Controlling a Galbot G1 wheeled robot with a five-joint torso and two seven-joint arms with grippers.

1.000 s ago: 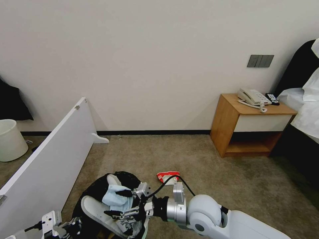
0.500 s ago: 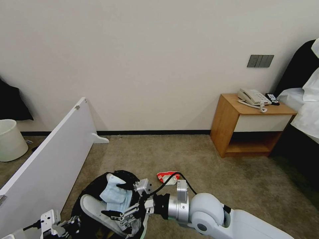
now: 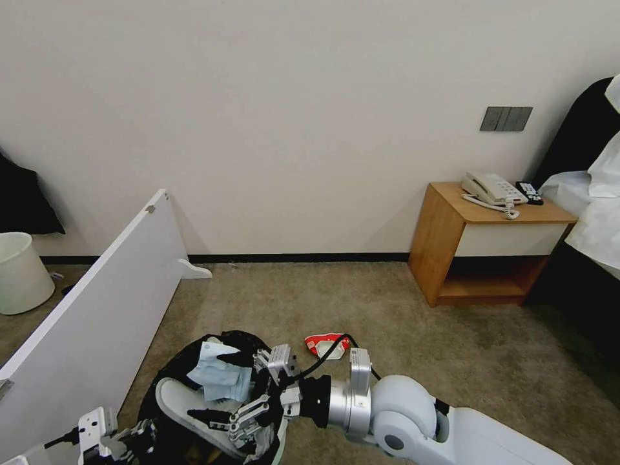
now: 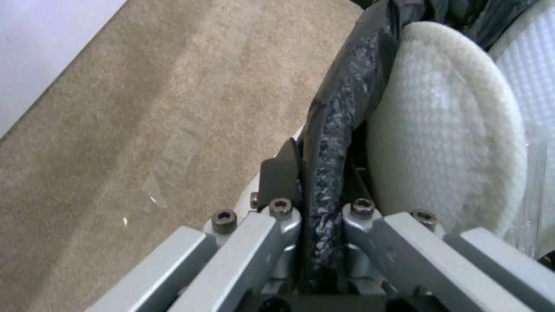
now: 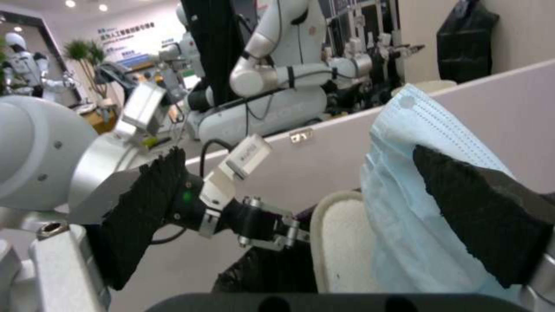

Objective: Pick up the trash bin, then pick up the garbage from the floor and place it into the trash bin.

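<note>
The trash bin [image 3: 187, 365], lined with a black bag, sits low at the front left with a white slipper [image 3: 177, 400] sticking out of it. My left gripper [image 3: 139, 436] is shut on the bin's bag-covered rim [image 4: 324, 143], next to the slipper [image 4: 451, 143]. Above the bin's mouth my right gripper [image 3: 223, 385] is open, jaws wide apart. A pale-blue wad [image 3: 213, 378], a face mask, lies loose against one finger [image 5: 480, 216]; the other finger [image 5: 145, 216] is well clear of the mask [image 5: 405, 195]. A red-white packet [image 3: 326, 342] lies on the floor [image 3: 387, 303].
A long white panel [image 3: 97, 323] runs along the left, with a plain white bucket [image 3: 19, 271] behind it. A wooden nightstand [image 3: 491, 245] with a phone stands at the right wall, a bed [image 3: 594, 194] beyond it. Open carpet lies between.
My right gripper's fingers have spread wider and let go of the pale-blue wad, which has slid left and risen with the gripper. The right arm has drawn back slightly.
</note>
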